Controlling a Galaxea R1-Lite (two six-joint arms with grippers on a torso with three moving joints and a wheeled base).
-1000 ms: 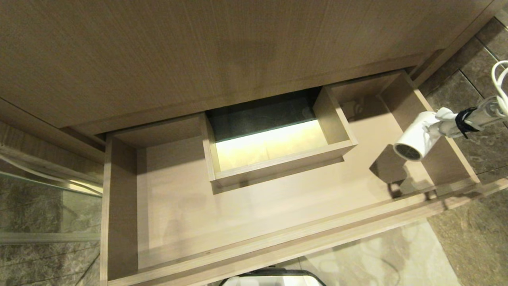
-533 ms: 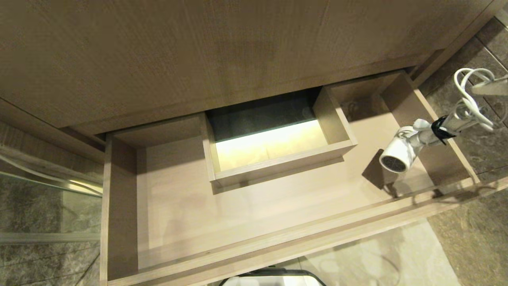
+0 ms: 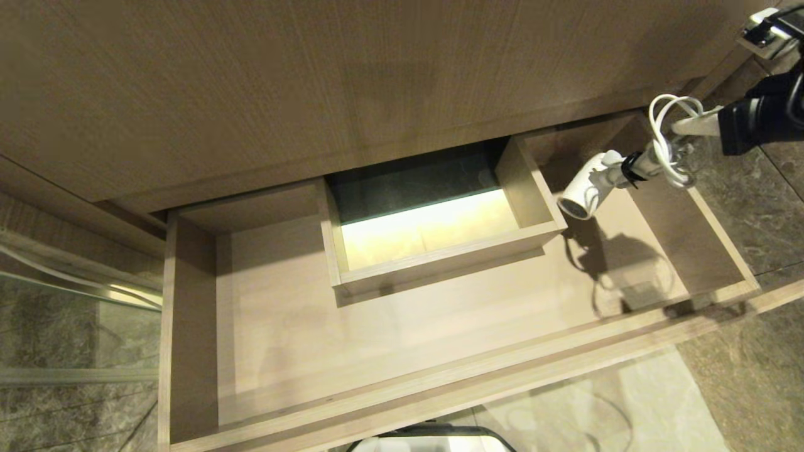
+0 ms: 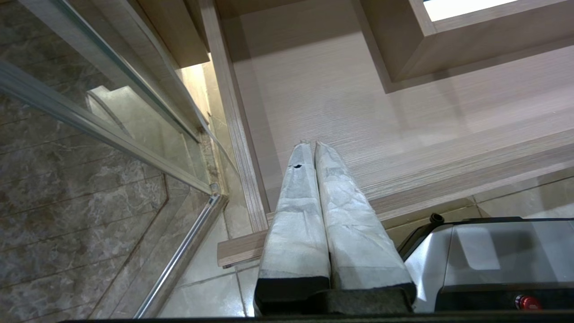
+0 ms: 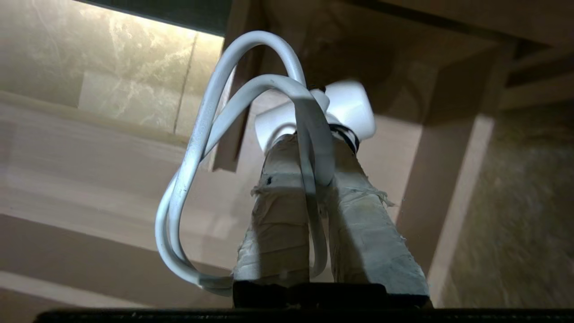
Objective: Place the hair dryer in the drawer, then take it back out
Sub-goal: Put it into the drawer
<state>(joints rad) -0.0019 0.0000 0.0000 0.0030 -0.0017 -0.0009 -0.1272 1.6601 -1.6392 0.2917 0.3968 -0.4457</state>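
Grey marbled floor tiles (image 3: 747, 370) surround a wood-grain cabinet whose wide plain panel (image 3: 326, 88) fills the upper head view. Below it the drawer (image 3: 402, 376) stands pulled out, shallow and light brown, its floor bare. At its middle back sits a rectangular boxed cutout (image 3: 433, 251) open to a lit floor beneath; the cutout's right wall stands just beside the hair dryer's nozzle. A glass pane with a metal rail (image 4: 116, 139) runs along the drawer's left side.

One hair dryer (image 3: 587, 188) is in view, small and white, held in the air over the drawer's right back corner, nozzle tilted down toward the drawer floor and casting a shadow there. Its white cord (image 3: 672, 135) loops loose at the handle end, bound by a black tie (image 3: 630, 168). The right gripper (image 5: 309, 148) is clamped on the handle, one padded finger on each side, the dryer's body just beyond the fingertips and a cord strand running between the fingers.

The left gripper (image 4: 310, 146) hangs parked over the drawer's front left corner, its two padded fingers pressed together and holding nothing.
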